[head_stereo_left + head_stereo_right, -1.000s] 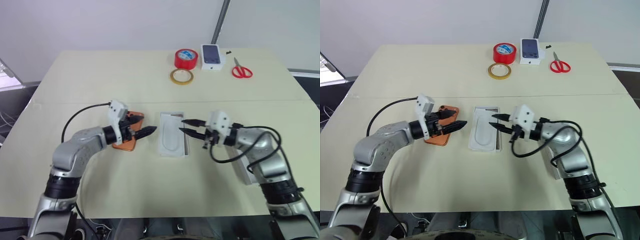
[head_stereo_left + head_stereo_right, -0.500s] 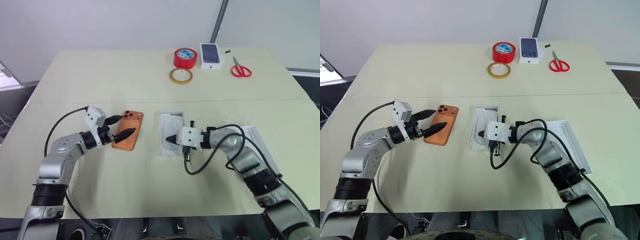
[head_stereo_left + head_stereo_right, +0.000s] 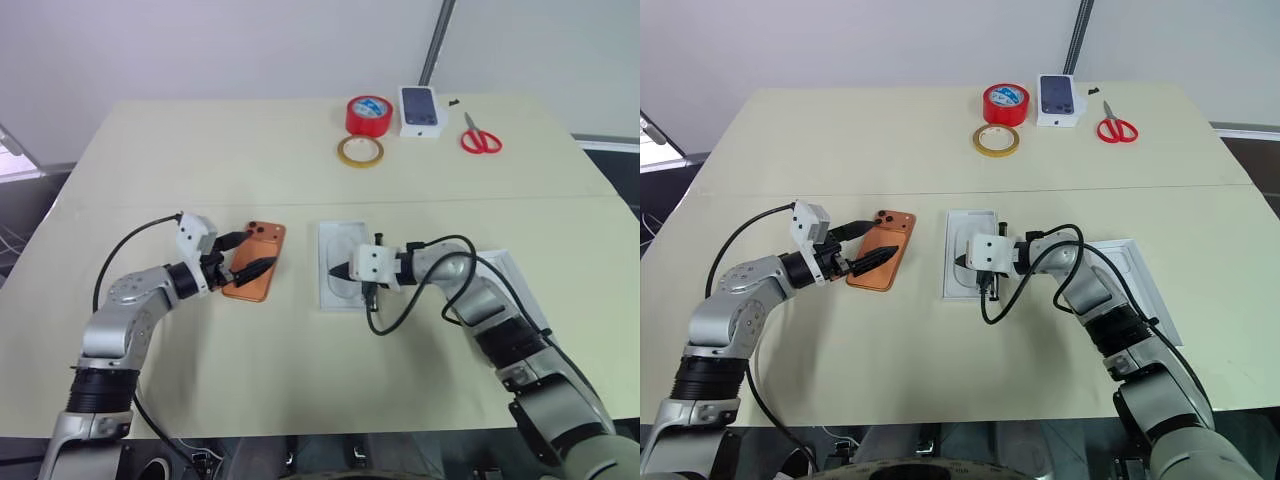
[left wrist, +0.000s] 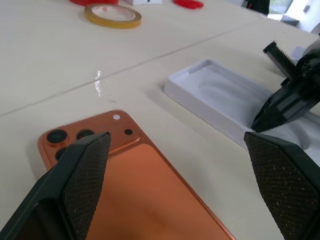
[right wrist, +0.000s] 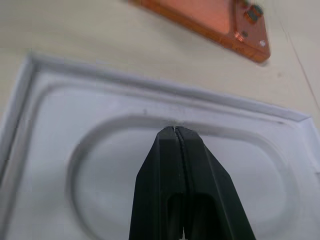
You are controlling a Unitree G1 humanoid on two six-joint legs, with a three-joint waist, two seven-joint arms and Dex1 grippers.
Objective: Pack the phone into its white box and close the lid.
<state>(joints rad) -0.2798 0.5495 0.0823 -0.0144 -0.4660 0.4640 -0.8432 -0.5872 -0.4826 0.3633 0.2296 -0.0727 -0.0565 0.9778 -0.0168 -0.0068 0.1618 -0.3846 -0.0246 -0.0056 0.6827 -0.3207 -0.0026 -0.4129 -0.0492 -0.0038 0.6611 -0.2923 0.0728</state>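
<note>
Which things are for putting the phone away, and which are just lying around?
For the job:
- copper-orange phone
- white box
- white insert with oval recess, resting in it
- lid

Just lying about:
- red tape roll
- yellow tape ring
- red scissors
- small box with phone picture
</note>
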